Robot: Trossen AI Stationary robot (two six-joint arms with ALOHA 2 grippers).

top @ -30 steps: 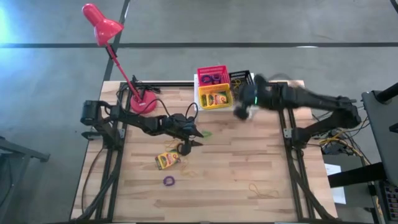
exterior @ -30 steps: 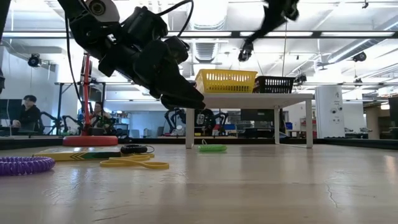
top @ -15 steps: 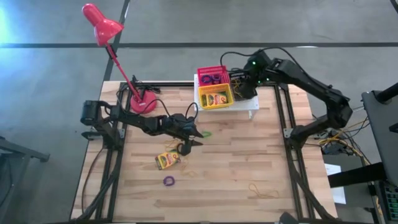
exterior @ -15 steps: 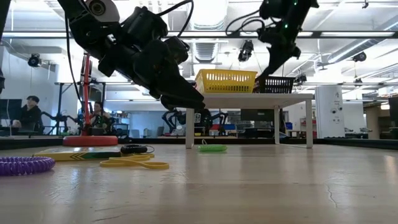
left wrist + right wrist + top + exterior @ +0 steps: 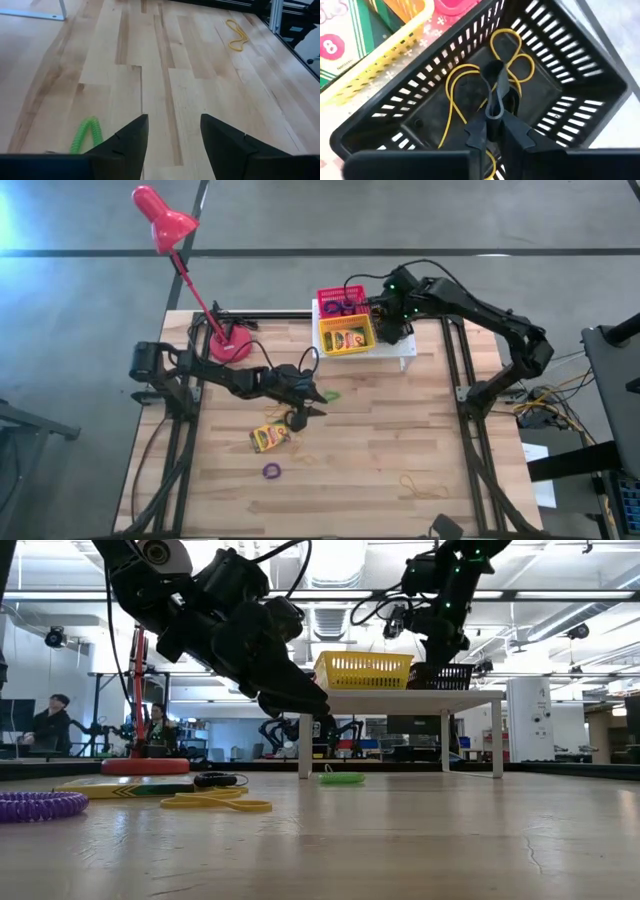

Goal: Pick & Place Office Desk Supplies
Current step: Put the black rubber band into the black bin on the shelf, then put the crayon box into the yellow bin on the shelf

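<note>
My right gripper (image 5: 388, 320) is over the black mesh basket (image 5: 386, 306) on the white shelf, shut on a black elastic loop (image 5: 496, 90). Yellow loops (image 5: 462, 80) lie on that basket's floor. Beside it stand a yellow basket (image 5: 346, 336) holding a crayon box and a pink-red basket (image 5: 341, 302) holding purple loops. My left gripper (image 5: 300, 416) hovers open above the table, touching nothing, near a green coil loop (image 5: 86, 136). A crayon box (image 5: 267, 437), a purple loop (image 5: 271, 471) and a yellow loop (image 5: 425, 486) lie flat on the table. My right gripper pinches the black elastic loop between its two fingers at its upper end (image 5: 494, 114), coming from above and pointing down into the black basket. The loop hangs below the fingers; its lower end (image 5: 495, 70) is down among the yellow loops near the basket's floor.
A red desk lamp (image 5: 165, 220) stands with its base (image 5: 231, 343) at the table's far left. The white shelf (image 5: 400, 348) carries the three baskets at the far edge. Bare wood (image 5: 400, 420) lies between the shelf and the near edge.
My right gripper has swung from the shelf's near right side toward the far edge and come down over the black basket, carrying the black loop into it.
</note>
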